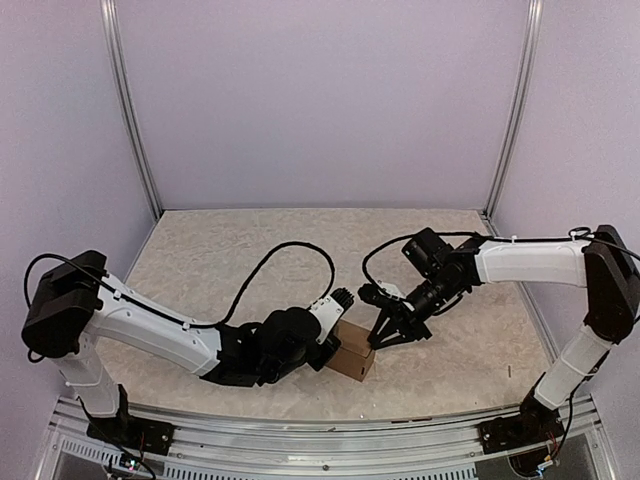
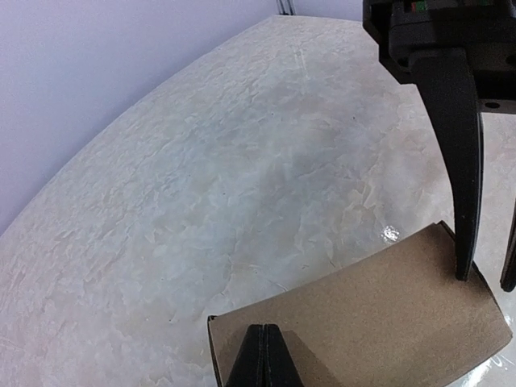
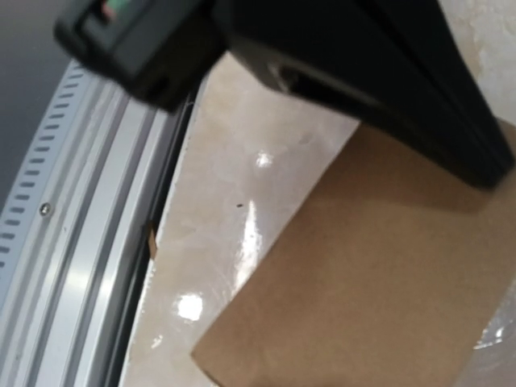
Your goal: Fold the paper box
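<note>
The paper box [image 1: 352, 358] is a small brown cardboard box lying on the table near its front edge, between my two grippers. My left gripper [image 1: 332, 345] is shut, and its joined fingertips [image 2: 263, 355] press on the near end of the box's top panel [image 2: 363, 322]. My right gripper [image 1: 382, 338] comes down at the far end with its jaws a little apart [image 2: 486, 282]. One tip touches the top panel and the other hangs just past the edge. In the right wrist view the box [image 3: 371, 282] fills the lower right under the left gripper's black finger [image 3: 419, 105]. My right fingers do not show there.
The table [image 1: 250, 260] has a pale marbled top, with purple walls at the back and sides. An aluminium rail [image 1: 330, 425] runs along the front edge close to the box, and it shows again as the rail [image 3: 72, 210] in the right wrist view. A black cable [image 1: 290, 250] loops over the table.
</note>
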{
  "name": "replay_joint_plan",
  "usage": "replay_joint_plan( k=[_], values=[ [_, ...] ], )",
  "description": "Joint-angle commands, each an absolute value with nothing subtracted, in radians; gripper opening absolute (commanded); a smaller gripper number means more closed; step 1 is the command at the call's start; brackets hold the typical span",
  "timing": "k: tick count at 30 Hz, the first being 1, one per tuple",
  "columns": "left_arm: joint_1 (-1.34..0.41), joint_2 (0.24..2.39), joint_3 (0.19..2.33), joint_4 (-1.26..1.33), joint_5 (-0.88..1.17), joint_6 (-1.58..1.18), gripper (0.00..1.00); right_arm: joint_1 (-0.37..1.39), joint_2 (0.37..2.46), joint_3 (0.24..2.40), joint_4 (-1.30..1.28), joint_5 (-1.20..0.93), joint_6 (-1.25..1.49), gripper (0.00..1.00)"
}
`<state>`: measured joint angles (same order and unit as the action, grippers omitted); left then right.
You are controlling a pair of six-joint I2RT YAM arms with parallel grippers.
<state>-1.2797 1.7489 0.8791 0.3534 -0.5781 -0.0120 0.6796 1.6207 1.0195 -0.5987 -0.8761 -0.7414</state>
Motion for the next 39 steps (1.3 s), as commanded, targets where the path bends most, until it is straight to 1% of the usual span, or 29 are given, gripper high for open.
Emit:
replay_joint_plan(
  k=[1, 4, 8, 9, 10, 11, 12, 13, 14, 16, 17, 18, 19, 20, 21, 24, 26, 27, 28, 30, 31, 32, 34, 39],
  values=[
    [-1.304, 1.848, 0.826, 0.328, -0.632, 0.066, 0.00, 0.684, 1.668, 0.988, -0.590, -0.771, -0.753, 0.17],
    [-1.304, 1.826, 0.815, 0.393, -0.696, 0.135, 0.00, 0.682, 1.629, 1.019, -0.625, -0.781, -0.750, 0.17],
    [-1.291, 1.755, 0.852, 0.452, -0.747, 0.300, 0.00, 0.648, 1.550, 1.106, -0.704, -0.795, -0.753, 0.17],
    [-1.282, 1.726, 0.882, 0.438, -0.742, 0.322, 0.00, 0.634, 1.522, 1.142, -0.717, -0.796, -0.745, 0.19],
    [-1.269, 1.701, 0.906, 0.417, -0.732, 0.330, 0.00, 0.615, 1.504, 1.166, -0.723, -0.792, -0.729, 0.25],
    [-1.255, 1.683, 0.930, 0.386, -0.715, 0.329, 0.04, 0.595, 1.485, 1.186, -0.716, -0.780, -0.708, 0.39],
    [-1.238, 1.651, 0.955, 0.351, -0.694, 0.319, 0.16, 0.571, 1.469, 1.199, -0.704, -0.774, -0.686, 0.54],
    [-1.220, 1.625, 0.975, 0.319, -0.676, 0.309, 0.30, 0.548, 1.450, 1.205, -0.689, -0.764, -0.670, 0.80],
    [-1.202, 1.605, 0.992, 0.286, -0.661, 0.292, 0.40, 0.523, 1.431, 1.208, -0.676, -0.748, -0.657, 0.97],
    [-1.162, 1.555, 1.020, 0.225, -0.637, 0.255, 0.58, 0.479, 1.392, 1.205, -0.638, -0.710, -0.628, 1.00],
    [-1.138, 1.532, 1.033, 0.190, -0.624, 0.234, 0.62, 0.455, 1.371, 1.199, -0.604, -0.688, -0.593, 1.00],
    [-1.115, 1.515, 1.043, 0.156, -0.614, 0.212, 0.71, 0.431, 1.348, 1.188, -0.550, -0.648, -0.540, 1.00],
    [-1.087, 1.491, 1.054, 0.121, -0.605, 0.185, 0.78, 0.409, 1.327, 1.174, -0.489, -0.598, -0.487, 1.00],
    [-1.060, 1.476, 1.065, 0.086, -0.598, 0.158, 0.90, 0.382, 1.302, 1.160, -0.425, -0.549, -0.430, 1.00],
    [-1.034, 1.456, 1.072, 0.061, -0.588, 0.116, 0.98, 0.356, 1.280, 1.138, -0.355, -0.490, -0.370, 1.00],
    [-0.936, 1.395, 1.103, -0.043, -0.528, -0.017, 0.99, 0.298, 1.261, 1.097, -0.244, -0.261, -0.277, 1.00],
    [-0.861, 1.349, 1.090, -0.077, -0.523, -0.116, 0.99, 0.283, 1.272, 1.061, -0.193, -0.160, -0.261, 1.00],
    [-0.814, 1.334, 1.067, -0.089, -0.503, -0.169, 0.99, 0.281, 1.279, 1.040, -0.171, -0.147, -0.260, 1.00],
    [-0.744, 1.320, 1.041, -0.099, -0.451, -0.203, 0.99, 0.280, 1.286, 1.009, -0.144, -0.146, -0.247, 1.00],
    [-0.662, 1.319, 1.003, -0.125, -0.357, -0.240, 0.99, 0.280, 1.294, 0.964, -0.069, -0.150, -0.193, 1.00],
    [-0.640, 1.327, 0.986, -0.116, -0.383, -0.260, 0.99, 0.279, 1.300, 0.948, -0.036, -0.149, -0.170, 1.00],
    [-0.623, 1.330, 0.953, -0.078, -0.387, -0.264, 0.99, 0.279, 1.304, 0.937, -0.011, -0.139, -0.150, 1.00],
    [-0.593, 1.324, 0.895, -0.013, -0.324, -0.252, 0.99, 0.279, 1.313, 0.932, 0.017, -0.113, -0.133, 1.00],
    [-0.584, 1.343, 0.894, 0.015, -0.310, -0.225, 0.99, 0.278, 1.311, 0.881, 0.104, -0.085, -0.119, 1.00]
  ],
)
